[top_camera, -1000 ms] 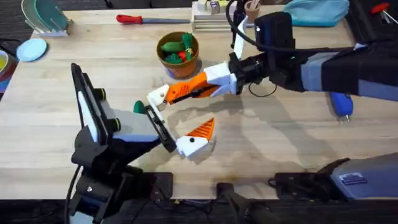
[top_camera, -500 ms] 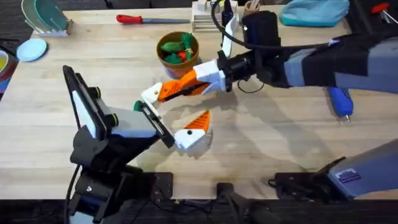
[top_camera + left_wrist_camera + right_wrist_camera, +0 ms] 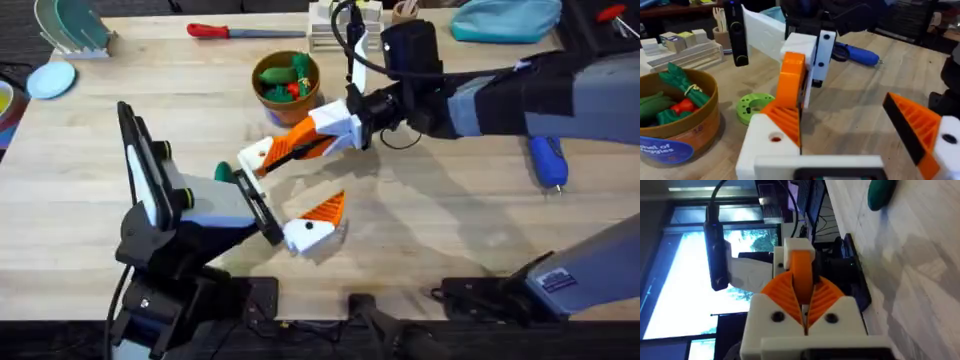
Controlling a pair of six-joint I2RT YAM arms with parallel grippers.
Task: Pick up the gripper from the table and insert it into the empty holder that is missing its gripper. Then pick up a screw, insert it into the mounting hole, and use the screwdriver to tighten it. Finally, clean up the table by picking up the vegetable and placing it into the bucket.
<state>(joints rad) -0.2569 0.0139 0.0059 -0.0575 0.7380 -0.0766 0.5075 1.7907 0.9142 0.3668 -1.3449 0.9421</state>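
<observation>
Apparently the right pincer [image 3: 262, 152], clenched on the orange gripper [image 3: 801, 275], held it seated in the white holder [image 3: 814, 55] on the left pincer [image 3: 275, 195], which gaped open, so a skewed approach could have jammed or dropped it.

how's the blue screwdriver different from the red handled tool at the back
The blue screwdriver is chunky, with a thick body; the red-handled tool is slim, with a bare steel shaft. The screwdriver lies near the table's right side, pointing front to back; the red-handled tool lies along the far edge, pointing sideways. Both lie flat on the table, untouched by either gripper.
</observation>
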